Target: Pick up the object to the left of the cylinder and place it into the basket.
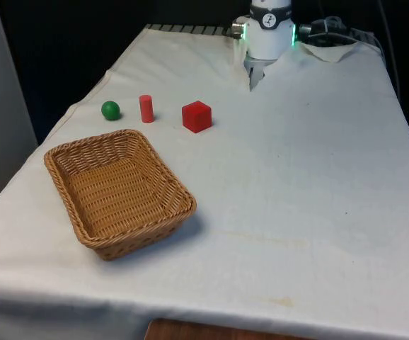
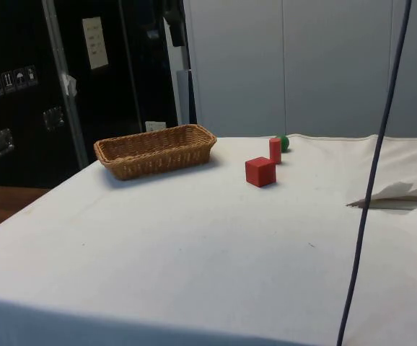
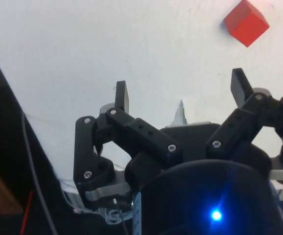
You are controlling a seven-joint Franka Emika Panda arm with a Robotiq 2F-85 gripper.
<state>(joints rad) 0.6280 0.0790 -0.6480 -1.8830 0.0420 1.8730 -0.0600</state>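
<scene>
Woven brown wicker basket (image 1: 119, 193) sits closest in the front view, nothing inside it. Behind it is a row of three: small green ball (image 1: 110, 110) at the front view's left, short red upright cylinder (image 1: 146, 108) in the middle, red cube (image 1: 197, 116) at the right. Going by this view, the ball is the thing left of the cylinder, so it's the pick target. It stands just beside the cylinder, not touching, near the cloth's edge. White tablecloth (image 1: 296, 177) is otherwise bare around them.

Side view: basket (image 2: 156, 150) again reads empty. Cube (image 2: 260, 171) is nearest the lens, cylinder (image 2: 275, 150) behind it, ball (image 2: 283, 143) half hidden behind the cylinder (only a green edge shows).

Wrist view: black two-finger gripper (image 3: 180, 95) is spread wide with nothing between the fingers, hanging over bare cloth. Cube (image 3: 246, 23) shows beyond one fingertip.

My read: the ball lies past the cube and the cylinder from the gripper, so the reach has to travel across toward the front view's left and come down from above, clear of the cylinder. A sphere has no long axis, so finger orientation is free; rolling off is the risk. Basket is near the ball, short carry.
</scene>
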